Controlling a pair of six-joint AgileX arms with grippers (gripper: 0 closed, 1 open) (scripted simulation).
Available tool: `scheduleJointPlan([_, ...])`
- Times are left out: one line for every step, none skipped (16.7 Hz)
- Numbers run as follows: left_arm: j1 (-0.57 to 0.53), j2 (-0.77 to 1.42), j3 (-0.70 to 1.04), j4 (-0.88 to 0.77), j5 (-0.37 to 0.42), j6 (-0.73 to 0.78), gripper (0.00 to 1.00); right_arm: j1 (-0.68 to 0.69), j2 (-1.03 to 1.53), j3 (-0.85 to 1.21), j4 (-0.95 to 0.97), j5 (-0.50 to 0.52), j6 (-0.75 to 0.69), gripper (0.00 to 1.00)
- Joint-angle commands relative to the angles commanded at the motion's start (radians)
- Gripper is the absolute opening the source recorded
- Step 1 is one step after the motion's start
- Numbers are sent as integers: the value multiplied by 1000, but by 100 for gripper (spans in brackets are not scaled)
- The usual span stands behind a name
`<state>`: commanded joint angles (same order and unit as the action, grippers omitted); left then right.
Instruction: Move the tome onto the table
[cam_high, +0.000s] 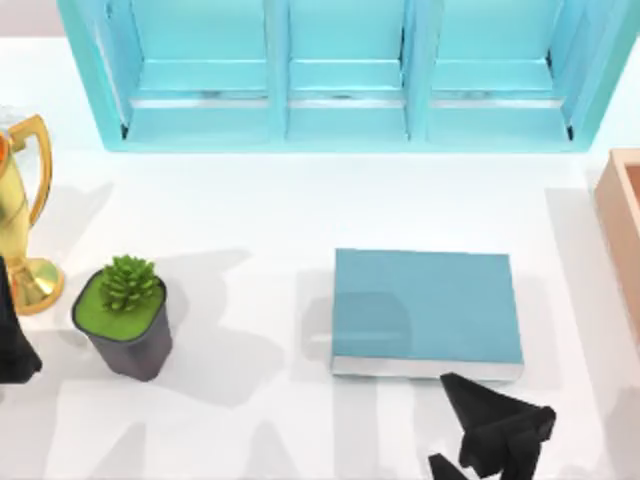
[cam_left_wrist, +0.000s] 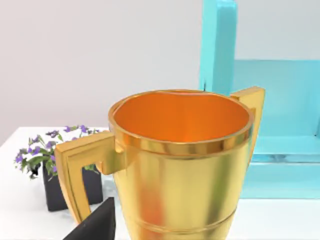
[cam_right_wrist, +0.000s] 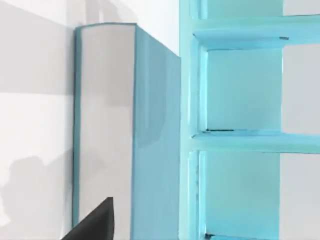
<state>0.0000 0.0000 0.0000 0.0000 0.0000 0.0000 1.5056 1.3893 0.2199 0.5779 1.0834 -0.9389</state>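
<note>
Top view: table (cam_high: 260, 210) carries everything; shelf (cam_high: 350, 70) runs along its far edge, box (cam_high: 620, 220) at the right edge. Tome (cam_high: 425, 305) lies flat on the table, toward the near edge and right of centre, well clear of the shelf, long axis parallel to the near edge, page edges facing that edge. So the task looks done or nearly so. Plant (cam_high: 125, 315) and trophy (cam_high: 20, 210) stand near the left edge. Right gripper (cam_high: 490, 435) sits just beside the tome's near right corner, at the near edge, apart from it and holding nothing; finger spread, cannot tell. Right arm is far nearer the tome. Left gripper (cam_high: 15, 340) is parked at the left edge by the trophy, grip unclear.
</note>
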Motion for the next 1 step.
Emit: scheduleJointPlan([0, 0, 0, 0, 0, 0, 100, 0, 0, 0, 0, 0, 0, 100])
